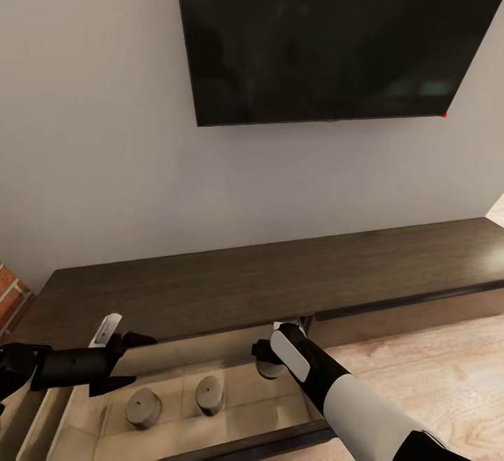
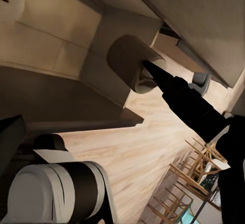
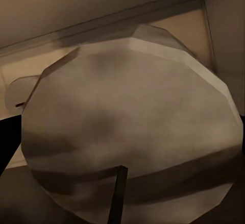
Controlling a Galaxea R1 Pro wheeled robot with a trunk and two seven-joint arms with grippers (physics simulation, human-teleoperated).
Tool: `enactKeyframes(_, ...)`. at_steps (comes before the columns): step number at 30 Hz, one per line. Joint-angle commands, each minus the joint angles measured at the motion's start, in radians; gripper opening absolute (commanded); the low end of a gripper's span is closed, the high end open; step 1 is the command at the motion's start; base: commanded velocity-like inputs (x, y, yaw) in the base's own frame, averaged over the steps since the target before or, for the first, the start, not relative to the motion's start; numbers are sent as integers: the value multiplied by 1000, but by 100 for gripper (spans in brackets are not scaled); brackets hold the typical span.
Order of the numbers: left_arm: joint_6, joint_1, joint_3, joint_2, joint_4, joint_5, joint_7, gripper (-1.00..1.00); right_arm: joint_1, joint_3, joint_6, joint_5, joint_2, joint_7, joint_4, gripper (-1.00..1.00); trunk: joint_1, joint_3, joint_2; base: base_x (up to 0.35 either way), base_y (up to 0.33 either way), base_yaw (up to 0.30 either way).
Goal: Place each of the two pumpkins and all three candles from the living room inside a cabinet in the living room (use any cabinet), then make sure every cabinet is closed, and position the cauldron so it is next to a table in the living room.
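Cabinet [image 1: 280, 279] runs long and low along the wall beneath a wall-mounted television [image 1: 329, 34], dark-brown top, with one drawer [image 1: 84, 412] pulled open at the near left, showing a pale wood interior.

Two candles stand upright on the drawer floor, near each other but apart: the left candle [image 1: 143, 407] and the middle candle [image 1: 209, 394], both short grey cylinders with a small dark wick mark on top.

A third candle [image 1: 268, 364] is at the right end of the drawer, just beside the inner right wall, held at the tip of the right arm. The right gripper [image 1: 269, 356] has its fingers clamped on this candle; the candle hangs above the drawer floor. In the right wrist view the candle's flat top [image 3: 132, 127] takes up most of the picture, with a dark wick at its lower edge and another candle [image 3: 23, 94] partly visible beyond it on the pale drawer floor.

The left gripper [image 1: 129, 361] hovers over the left end of the open drawer, above and just left of the left candle, its fingers spread apart and holding nothing. In the left wrist view the dark right gripper holds the third candle [image 2: 133, 63] raised at the drawer's right end.

Brick wall [image 1: 10, 293] shows at the far left. Pale wood floor [image 1: 434, 363] lies to the right of the drawer.
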Motion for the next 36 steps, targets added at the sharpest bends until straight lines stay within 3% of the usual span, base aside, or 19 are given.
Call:
enactKeyframes(1, 2, 3, 0, 3, 0, 10, 10, 100, -1, 5, 1, -9, 0, -9, -1, -100, 4, -4, -8, 0, 0, 0)
enactKeyframes(9, 2, 14, -8, 21, 0, 10, 10, 100, -1, 5, 6, -11, 0, -9, -2, -100, 34, -29, -64, 0, 0, 0)
enactKeyframes(23, 2, 15, -8, 20, 0, 10, 11, 100, -1, 19, 7, -11, 2, -9, -11, -100, 88, -73, -162, 0, 0, 0)
enactKeyframes(36, 2, 15, -4, 17, 1, 10, 11, 100, -1, 35, 7, -11, 1, -9, -11, -100, 88, -73, -162, 6, 19, 0)
